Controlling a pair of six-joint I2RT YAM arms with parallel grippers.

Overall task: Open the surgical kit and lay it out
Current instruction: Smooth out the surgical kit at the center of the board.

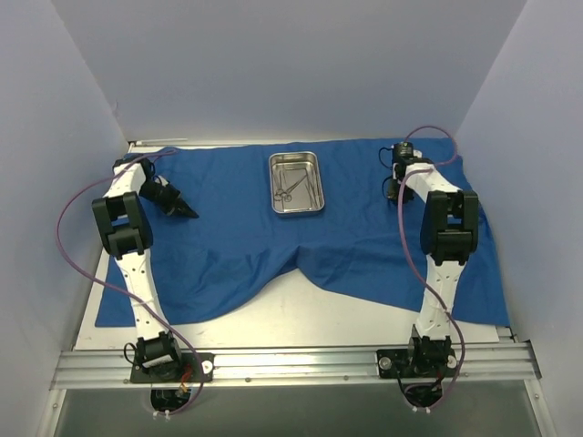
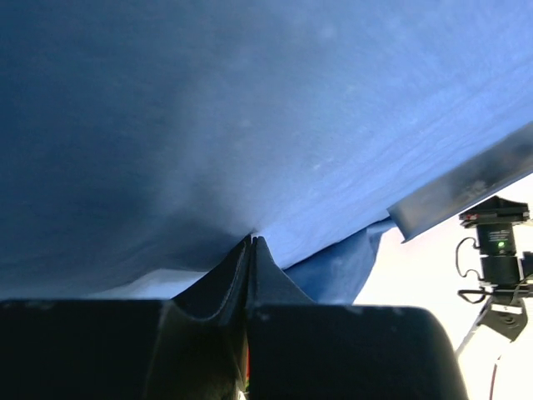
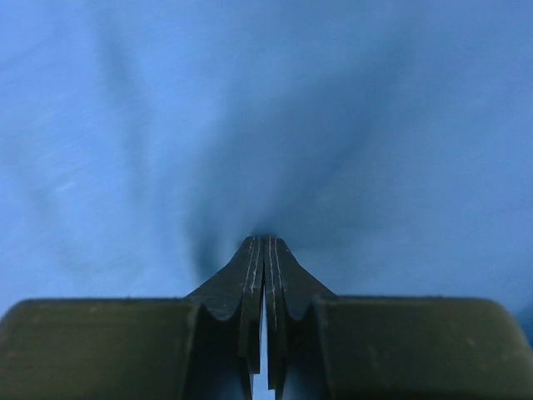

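Observation:
The royal-blue cloth wrap (image 1: 237,246) lies spread over the table, its front edge curving back in the middle. On it at the back centre stands the small steel tray (image 1: 297,211), with thin silver scissor-handled instruments (image 1: 293,185) inside. My left gripper (image 1: 189,213) rests low on the cloth's left part, jaws shut with the tips pinched into the fabric (image 2: 252,240). My right gripper (image 1: 392,189) points down at the cloth right of the tray. It is shut on the cloth (image 3: 266,237), and creases (image 3: 375,125) radiate from its tips. The tray's edge (image 2: 466,183) shows in the left wrist view.
Bare white tabletop (image 1: 301,314) shows in front of the cloth. An aluminium rail (image 1: 291,364) carries both arm bases at the near edge. Pale walls enclose the back and sides. Purple cables loop off each arm. The right arm's wrist (image 2: 500,250) appears in the left wrist view.

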